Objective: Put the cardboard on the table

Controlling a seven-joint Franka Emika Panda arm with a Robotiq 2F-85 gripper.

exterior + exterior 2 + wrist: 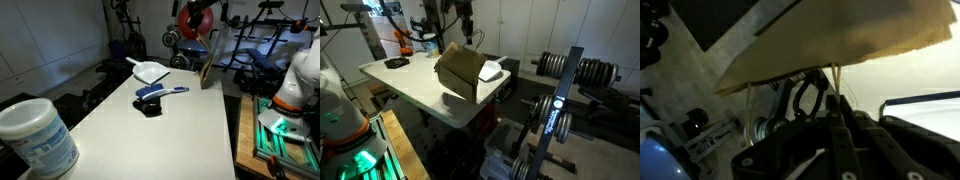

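The cardboard [458, 70] is steeply tilted at the bench [410, 78] end, just beside the white dustpan [492, 72]. The jaws are clamped on the cardboard. Hazard: released near-upright, the cardboard may topple off the edge.

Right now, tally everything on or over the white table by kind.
Cardboard sheet: 1
Dustpan: 1
Brush: 1
Tub: 1
Black item: 1
Total: 5
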